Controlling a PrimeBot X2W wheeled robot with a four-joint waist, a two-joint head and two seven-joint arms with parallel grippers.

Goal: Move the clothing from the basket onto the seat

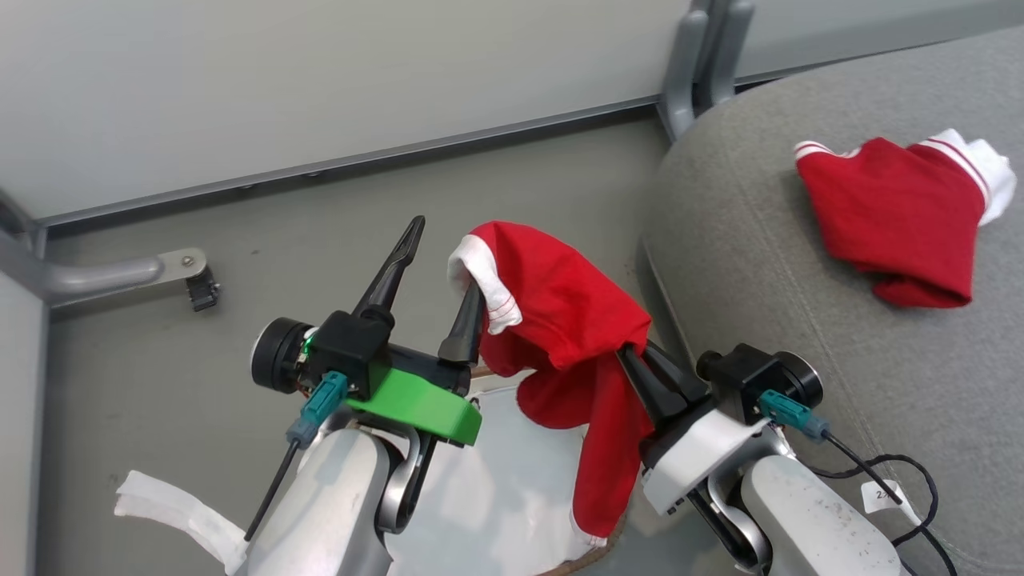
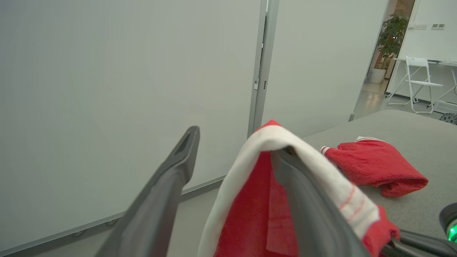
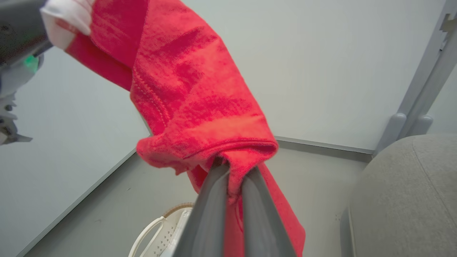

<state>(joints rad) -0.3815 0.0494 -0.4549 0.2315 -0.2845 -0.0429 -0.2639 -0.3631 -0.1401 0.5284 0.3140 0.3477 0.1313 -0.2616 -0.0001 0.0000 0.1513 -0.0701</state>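
- Right pincer (image 1: 632, 360) is clenching clothing (image 1: 560, 312), hanging mid-frame, left of seat (image 1: 800, 344).
- Left pincer (image 1: 446, 258) is gaping, released; trim is hooking one finger.
- Risk: hooked trim snagging, tugging cloth free short of seat.

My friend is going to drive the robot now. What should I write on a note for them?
The left tool is open, with the white hem of the red garment hooked over one finger.
The right tool is shut on that garment, above the basket.
Done: another garment lies on the seat.
Left: carry the held one to the seat and release.
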